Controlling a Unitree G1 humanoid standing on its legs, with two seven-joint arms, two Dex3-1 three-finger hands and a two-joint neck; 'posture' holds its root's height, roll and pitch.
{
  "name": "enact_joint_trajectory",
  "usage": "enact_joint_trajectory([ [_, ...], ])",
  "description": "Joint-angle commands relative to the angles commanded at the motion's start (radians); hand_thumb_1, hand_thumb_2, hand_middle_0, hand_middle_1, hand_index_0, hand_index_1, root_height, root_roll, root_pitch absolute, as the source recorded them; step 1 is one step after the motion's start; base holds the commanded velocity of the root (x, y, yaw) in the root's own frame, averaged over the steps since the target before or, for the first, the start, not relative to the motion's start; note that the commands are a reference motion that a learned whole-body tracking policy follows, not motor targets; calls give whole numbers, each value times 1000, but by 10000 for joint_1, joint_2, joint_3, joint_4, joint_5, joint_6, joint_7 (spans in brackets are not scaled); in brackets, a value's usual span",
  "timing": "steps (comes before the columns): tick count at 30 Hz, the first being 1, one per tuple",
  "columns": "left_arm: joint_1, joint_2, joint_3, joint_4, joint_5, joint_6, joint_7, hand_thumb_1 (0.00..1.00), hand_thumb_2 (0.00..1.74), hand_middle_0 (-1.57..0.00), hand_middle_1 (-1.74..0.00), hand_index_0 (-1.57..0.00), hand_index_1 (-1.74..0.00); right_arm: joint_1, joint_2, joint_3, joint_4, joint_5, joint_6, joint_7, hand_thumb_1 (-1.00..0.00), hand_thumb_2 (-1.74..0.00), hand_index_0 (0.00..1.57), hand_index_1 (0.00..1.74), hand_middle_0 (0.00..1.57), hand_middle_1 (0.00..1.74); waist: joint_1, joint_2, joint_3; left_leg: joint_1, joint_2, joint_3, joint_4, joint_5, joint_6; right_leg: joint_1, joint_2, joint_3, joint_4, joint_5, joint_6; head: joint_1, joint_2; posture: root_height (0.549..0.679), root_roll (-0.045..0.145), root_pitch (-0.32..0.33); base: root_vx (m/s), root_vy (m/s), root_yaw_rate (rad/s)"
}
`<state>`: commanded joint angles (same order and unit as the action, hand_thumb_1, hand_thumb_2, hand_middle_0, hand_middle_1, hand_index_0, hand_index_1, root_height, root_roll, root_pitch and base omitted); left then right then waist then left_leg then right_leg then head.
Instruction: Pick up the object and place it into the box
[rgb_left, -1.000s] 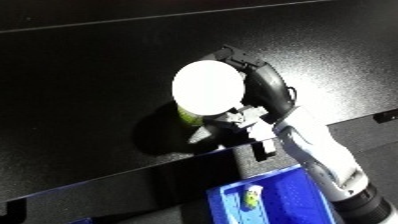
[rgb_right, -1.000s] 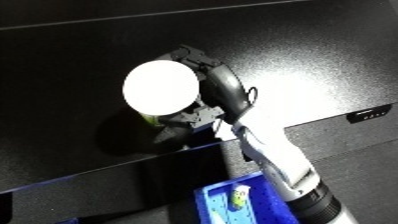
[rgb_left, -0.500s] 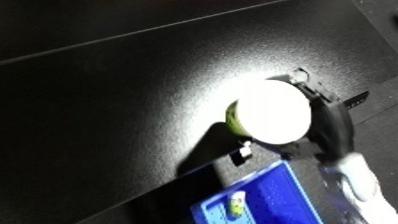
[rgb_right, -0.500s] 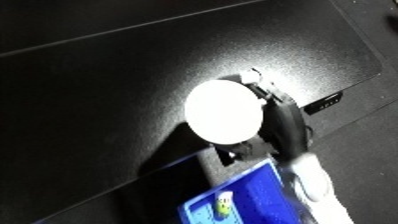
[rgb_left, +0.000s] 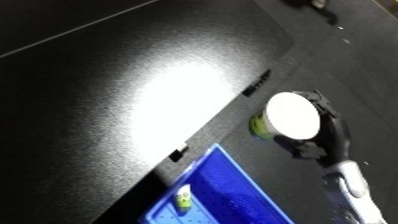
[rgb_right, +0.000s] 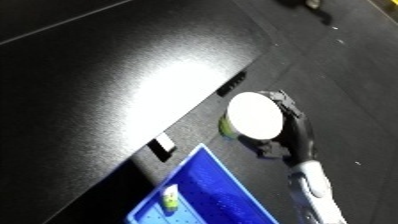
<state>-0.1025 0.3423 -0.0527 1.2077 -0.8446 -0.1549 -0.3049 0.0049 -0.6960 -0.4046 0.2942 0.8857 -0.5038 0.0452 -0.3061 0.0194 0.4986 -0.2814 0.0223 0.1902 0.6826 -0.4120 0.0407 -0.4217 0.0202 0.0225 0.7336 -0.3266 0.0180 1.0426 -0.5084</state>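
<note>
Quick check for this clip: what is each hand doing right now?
Left hand: not in view.
Right hand: shut on the white-lidded container, carried beside the blue bin.

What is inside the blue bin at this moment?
One small white and yellow-green object lies near the corner of the blue plastic bin. The bin's lower part runs out of view. The round white-topped, green-sided object in the robot's right hand remains outside the bin.
</note>
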Motion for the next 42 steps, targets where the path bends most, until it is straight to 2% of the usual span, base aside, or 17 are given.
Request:
enact_joint_trajectory([
  [2, -55, 25, -35, 56, -39, 65, 8, 0, 0, 0, 0, 0, 0, -15, -72, -120, 754, 299, -99, -51, -850, -1479, 1334, 1479, 1334, 1479, -10, 50, -17, 16, -57, -24, 9, -37, 35, -9, 85, 64, -27, 37, 5, 421, -192, 639, 46, 18, 11, 12, -58],
  [5, -122, 38, -96, 108, -71, 124, 26, 0, 0, 0, 0, 0, 0, -146, -140, -73, 1841, 769, -114, 58, -700, -1218, 1099, 1218, 1099, 1218, 1, 114, -49, 11, -129, -55, 13, -59, 85, -24, 196, 138, -76, 101, 10, 807, -435, 639, 43, 20, 8, 2, -43],
  [6, -148, 39, -120, 114, -66, 138, 36, 0, 0, 0, 0, 0, 0, -193, -145, -2, 2173, 938, -45, 193, -700, -1218, 1099, 1218, 1099, 1218, 17, 132, -56, -4, -154, -71, 28, -61, 102, -26, 224, 153, -88, 122, 7, 1005, -619, 639, 42, 20, 5, -9, -14],
  [8, -203, 36, -179, 96, -38, 162, 70, 0, 0, 0, 0, 0, 0, -276, -149, 166, 2726, 1156, 175, 462, -600, -1044, 942, 1044, 942, 1044, 60, 169, -67, -41, -200, -107, 65, -55, 126, -34, 265, 166, -96, 156, -3, 1100, -828, 639, 41, 19, 5, -17, 12],
  [10, -257, 37, -252, 71, 8, 182, 106, 0, 0, 0, 0, 0, 0, -361, -149, 369, 3172, 1330, 438, 737, -500, -870, 785, 870, 785, 870, 122, 217, -85, -71, -240, -157, 81, -29, 135, -41, 283, 165, -94, 182, -12, 1183, -1021, 639, 40, 18, 5, -28, 40],
  [13, -317, 74, -365, 34, 43, 244, 144, 0, 0, 0, 0, 0, 0, -556, -199, 681, 3729, 1370, 737, 1013, -350, -609, 549, 609, 549, 609, 217, 300, -136, -86, -281, -220, 37, 43, 110, -39, 284, 155, -114, 205, -15, 1332, -1179, 639, 39, 19, 5, -28, 50],
  [20, -382, 121, -494, -32, 76, 512, 234, 0, 0, 0, 0, 0, 0, -765, -169, 1391, 4428, 809, 1167, 1215, 0, 0, 0, 0, 0, 0, 295, 430, -216, -133, -379, -319, 1, 160, 62, -30, 262, 125, -128, 211, -56, 1343, -1558, 640, 43, 20, 3, -12, 46],
  [27, -385, 72, -617, -38, 202, 519, 237, 0, 0, 0, 0, 0, 0, -847, 87, 1902, 4776, 525, 1361, 1423, 0, 0, 0, 0, 0, 0, 412, 500, -274, -165, -440, -413, -31, 242, 38, -9, 214, 81, -97, 183, -79, 1344, -1603, 640, 44, 19, -4, -20, 58],
  [33, -352, 91, -680, -68, 215, 571, 233, 0, 0, 0, 0, 0, 0, -855, 158, 2039, 4841, 409, 1410, 1497, 0, 0, 0, 0, 0, 0, 478, 539, -327, -168, -464, -465, -124, 344, -14, 7, 176, 27, -108, 177, -74, 1269, -1608, 640, 46, 20, -7, -13, 51],
  [38, -355, 86, -688, -78, 286, 572, 229, 0, 0, 0, 0, 0, 0, -814, 256, 2139, 4897, 356, 1791, 1729, 0, 0, 0, 0, 0, 0, 560, 517, -359, -229, -455, -528, -111, 403, -59, 1, 127, -54, -57, 155, -77, 951, -1522, 640, 48, 20, -16, -28, 57],
  [42, -327, 68, -738, -132, 368, 565, 226, 0, 0, 0, 0, 0, 0, -857, 338, 2446, 4864, -60, 1997, 1935, 0, 0, 0, 0, 0, 0, 687, 523, -382, -248, -461, -624, -119, 464, -106, 26, 60, -130, 19, 97, -107, 686, -1467, 640, 50, 16, -14, -38, 101],
])
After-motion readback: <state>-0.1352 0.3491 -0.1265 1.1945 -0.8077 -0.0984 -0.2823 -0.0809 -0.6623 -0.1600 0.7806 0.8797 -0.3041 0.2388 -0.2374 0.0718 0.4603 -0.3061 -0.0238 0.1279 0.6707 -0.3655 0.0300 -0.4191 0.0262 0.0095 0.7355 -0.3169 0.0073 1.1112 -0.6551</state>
